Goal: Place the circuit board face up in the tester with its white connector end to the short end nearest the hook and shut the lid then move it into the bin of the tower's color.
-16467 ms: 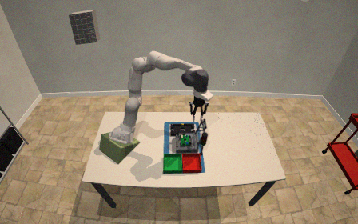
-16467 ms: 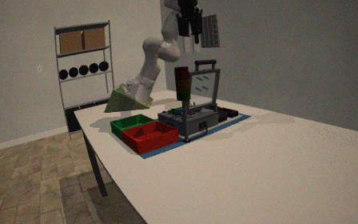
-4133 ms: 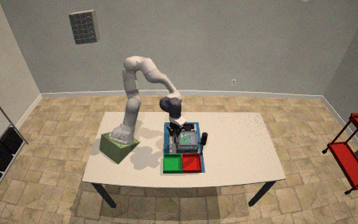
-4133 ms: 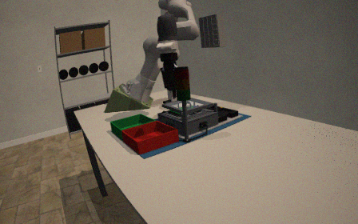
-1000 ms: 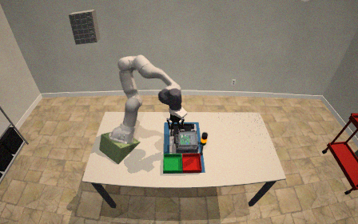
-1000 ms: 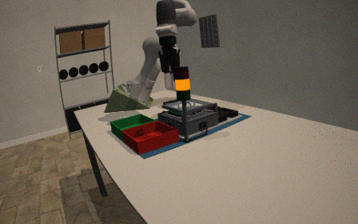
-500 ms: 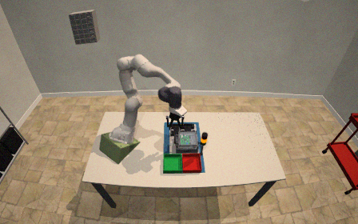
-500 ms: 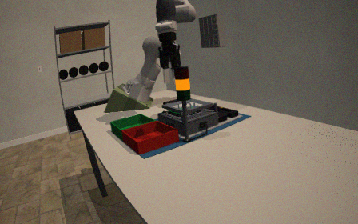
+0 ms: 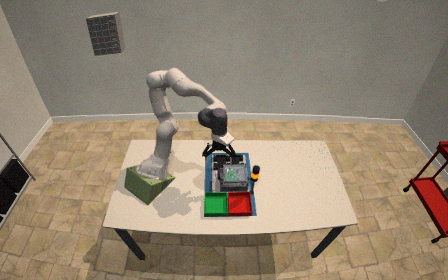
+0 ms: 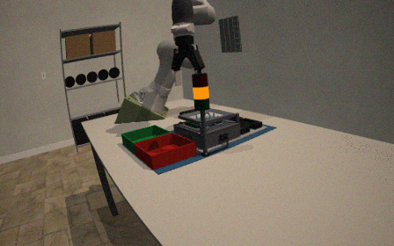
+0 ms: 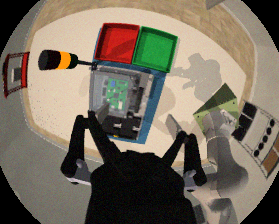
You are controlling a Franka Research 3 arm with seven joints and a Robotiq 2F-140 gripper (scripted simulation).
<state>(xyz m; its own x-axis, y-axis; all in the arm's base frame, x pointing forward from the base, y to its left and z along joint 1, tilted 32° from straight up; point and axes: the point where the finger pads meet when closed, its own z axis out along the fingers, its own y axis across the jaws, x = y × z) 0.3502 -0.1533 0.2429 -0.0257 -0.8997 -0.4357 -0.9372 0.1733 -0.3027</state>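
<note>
Board inside tester, lid shut, signal tower amber. Tool above tester, fingers spread wide, empty. Left: await green/red, press tab, bin board.

The latch hook on the tester is too small to tell.
</note>
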